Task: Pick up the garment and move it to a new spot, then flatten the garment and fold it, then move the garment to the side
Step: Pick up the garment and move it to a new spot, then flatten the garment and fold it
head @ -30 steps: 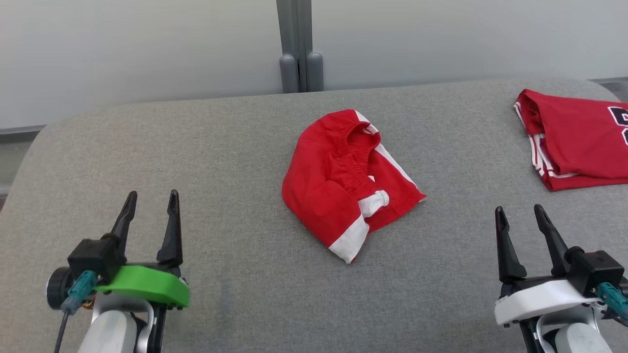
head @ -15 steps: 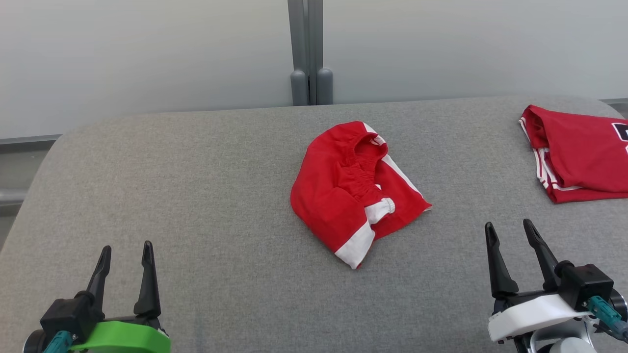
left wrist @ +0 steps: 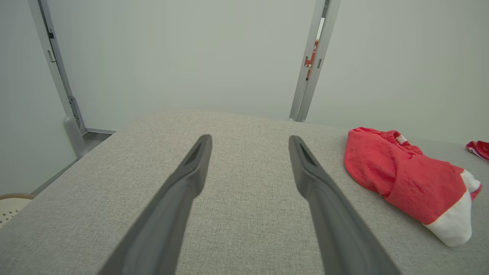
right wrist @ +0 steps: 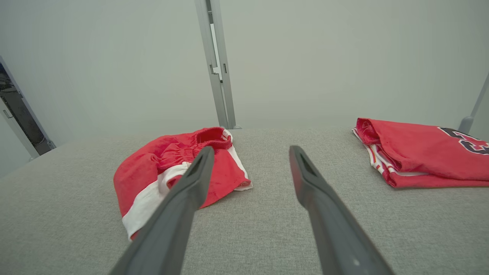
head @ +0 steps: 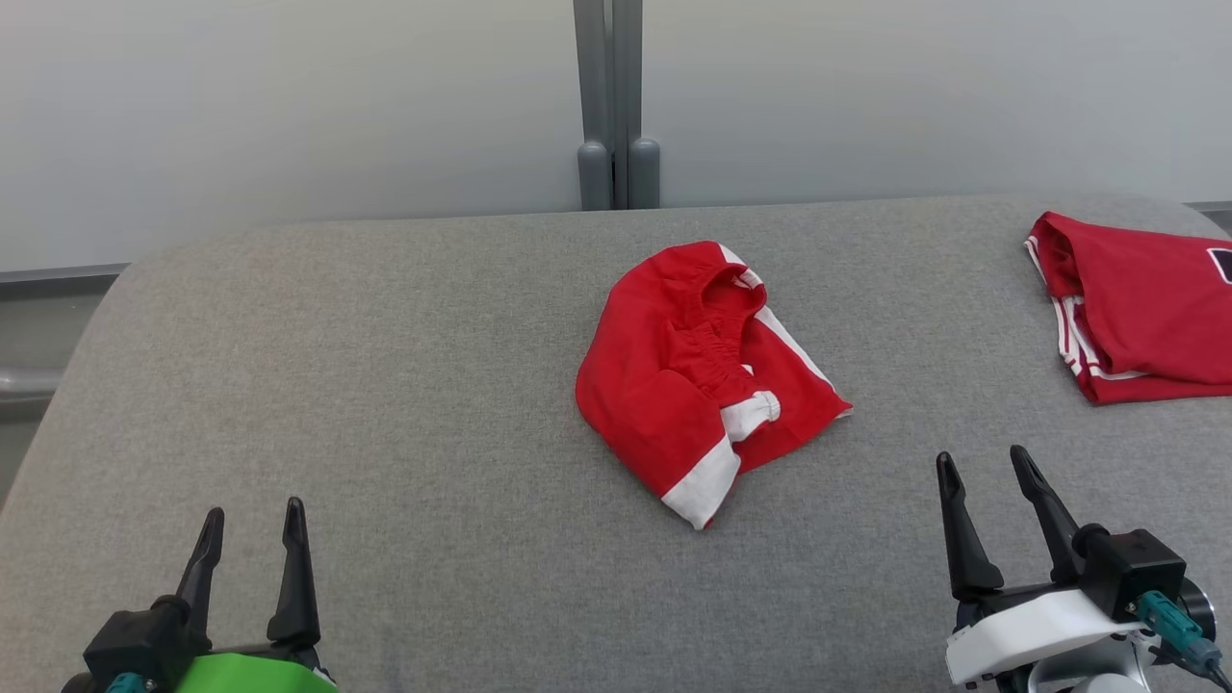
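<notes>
A crumpled red garment (head: 688, 380) with white trim and an elastic waistband lies in a heap at the middle of the grey padded table (head: 385, 385). It appears at the right in the left wrist view (left wrist: 401, 179) and at the left in the right wrist view (right wrist: 168, 172). My left gripper (head: 253, 515) hovers open near the front left edge, well left of the garment, with nothing between its fingers. At the front right my right gripper (head: 982, 462) is open too, empty, a short way right of and nearer than the garment.
A second red garment (head: 1141, 303), folded, with white stripes and dark lettering, lies at the table's far right edge (right wrist: 424, 156). A grey post (head: 616, 106) stands behind the table against a pale wall. A pale perforated basket (left wrist: 9, 208) sits on the floor off the left edge.
The head camera has shifted, sliding the whole scene down and right. Both grippers have drawn back toward the front edge; the left one dropped most. The garment lies unchanged.
</notes>
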`<state>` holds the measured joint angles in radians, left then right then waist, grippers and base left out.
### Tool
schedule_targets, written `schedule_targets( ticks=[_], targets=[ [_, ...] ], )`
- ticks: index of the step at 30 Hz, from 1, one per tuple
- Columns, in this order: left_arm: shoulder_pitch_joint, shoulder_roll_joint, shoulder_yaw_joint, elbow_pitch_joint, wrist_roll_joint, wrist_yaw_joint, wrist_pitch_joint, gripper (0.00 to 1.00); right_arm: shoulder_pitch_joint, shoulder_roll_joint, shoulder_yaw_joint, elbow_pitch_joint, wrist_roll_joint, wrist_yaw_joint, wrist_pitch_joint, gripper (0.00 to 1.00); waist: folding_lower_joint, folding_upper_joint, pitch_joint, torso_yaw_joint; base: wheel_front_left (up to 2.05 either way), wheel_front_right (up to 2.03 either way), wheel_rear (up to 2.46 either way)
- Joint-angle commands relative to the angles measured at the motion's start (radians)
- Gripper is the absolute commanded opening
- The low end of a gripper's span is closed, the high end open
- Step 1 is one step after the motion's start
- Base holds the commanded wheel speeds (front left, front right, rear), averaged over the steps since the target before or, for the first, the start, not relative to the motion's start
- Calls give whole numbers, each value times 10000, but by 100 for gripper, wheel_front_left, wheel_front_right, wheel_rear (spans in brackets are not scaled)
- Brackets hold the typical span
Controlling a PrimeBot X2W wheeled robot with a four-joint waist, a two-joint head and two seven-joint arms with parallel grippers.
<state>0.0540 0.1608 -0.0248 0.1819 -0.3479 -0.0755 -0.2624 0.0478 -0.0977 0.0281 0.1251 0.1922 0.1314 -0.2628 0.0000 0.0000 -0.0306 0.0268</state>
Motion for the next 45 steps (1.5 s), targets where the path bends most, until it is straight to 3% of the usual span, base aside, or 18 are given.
schedule_targets(
  ticks=[1,45],
  targets=[
    [148,-23,57,30,161,-62,-27,100,110,17,7,20,98,-16,-25,100,0,0,3,2,0,0,0],
    [7,-393,401,305,614,-395,-28,100,8,-61,15,294,116,-16,-25,100,0,0,-59,59,0,0,0]
  ],
)
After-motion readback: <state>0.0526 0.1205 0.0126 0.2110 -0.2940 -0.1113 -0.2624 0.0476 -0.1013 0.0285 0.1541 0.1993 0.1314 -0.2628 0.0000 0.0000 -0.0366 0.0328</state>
